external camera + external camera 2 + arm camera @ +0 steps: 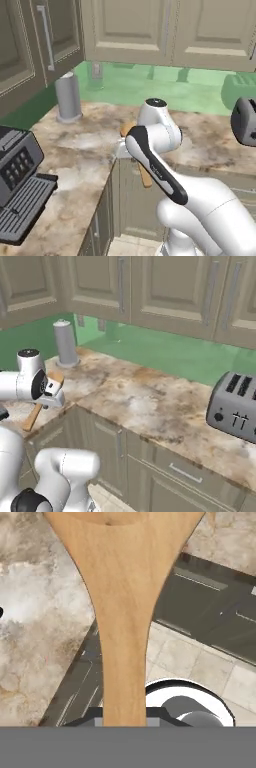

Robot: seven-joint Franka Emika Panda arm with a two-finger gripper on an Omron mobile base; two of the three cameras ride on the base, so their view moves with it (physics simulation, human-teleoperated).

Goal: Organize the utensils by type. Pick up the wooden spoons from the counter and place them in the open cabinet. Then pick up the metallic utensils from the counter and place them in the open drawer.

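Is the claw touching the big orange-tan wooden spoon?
Touching. In the hand view the big orange-tan wooden spoon's handle runs straight down between the claw's dark tips, clamped there above the counter edge.

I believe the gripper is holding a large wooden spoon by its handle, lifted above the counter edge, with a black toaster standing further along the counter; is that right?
Nearly. The toaster is silver-grey with dark slots, not black, as the right base view shows. The rest holds: the gripper is shut on the handle of the large wooden spoon, lifted above the counter edge.
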